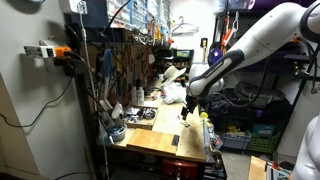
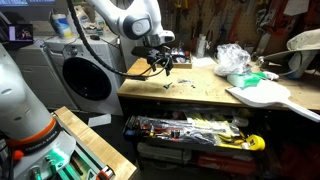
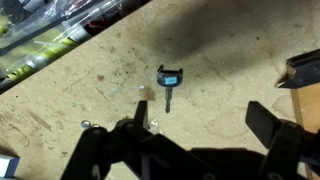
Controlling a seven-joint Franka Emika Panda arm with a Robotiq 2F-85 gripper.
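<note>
My gripper (image 3: 200,125) is open and empty, hovering just above a wooden workbench top (image 3: 220,60). In the wrist view a small key-like object with a dark blue-black head and a short metal shaft (image 3: 170,82) lies on the bench just beyond my left finger, not touching it. In both exterior views the gripper (image 1: 188,113) (image 2: 168,62) points down over the bench. A few small metal bits (image 2: 178,82) lie on the bench below it.
A pegboard wall of hanging tools (image 1: 120,60) backs the bench. A crumpled plastic bag (image 2: 232,58) and a light cutting board (image 2: 265,93) lie farther along the bench. An open drawer of tools (image 2: 195,130) sits below the bench edge. A dark block (image 3: 303,68) lies at the wrist view's right.
</note>
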